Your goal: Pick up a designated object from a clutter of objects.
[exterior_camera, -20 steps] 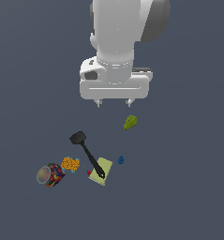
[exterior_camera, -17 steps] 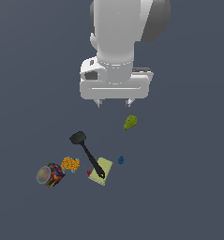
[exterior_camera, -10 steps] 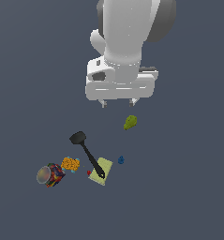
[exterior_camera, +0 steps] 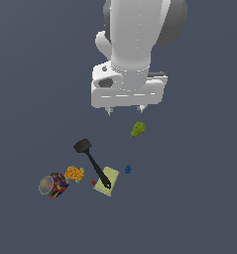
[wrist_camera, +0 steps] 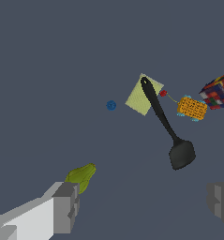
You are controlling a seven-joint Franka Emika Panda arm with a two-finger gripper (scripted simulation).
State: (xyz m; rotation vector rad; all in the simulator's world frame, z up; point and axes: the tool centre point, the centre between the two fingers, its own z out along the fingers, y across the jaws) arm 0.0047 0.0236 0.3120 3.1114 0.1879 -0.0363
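The small orange-yellow speckled lump (exterior_camera: 74, 173) with a bit of cyan at its edge lies on the floor between the multicoloured can (exterior_camera: 53, 185) and the black spatula (exterior_camera: 92, 163); it also shows in the wrist view (wrist_camera: 192, 108). My gripper (exterior_camera: 125, 110) hangs high above the clutter, open and empty, its fingertips (wrist_camera: 69, 206) wide apart. It is well away from the lump, nearer the yellow-green pear shape (exterior_camera: 137, 130).
The spatula's handle lies across a pale yellow flat sponge (exterior_camera: 109, 180). A tiny red piece (exterior_camera: 94, 183) sits by the sponge and a tiny blue piece (exterior_camera: 128, 169) beside it. In the wrist view the pear shape (wrist_camera: 81, 176) sits close to one finger.
The arm has shifted slightly toward the exterior view's right and a little lower. The objects have not moved. The gripper stays open.
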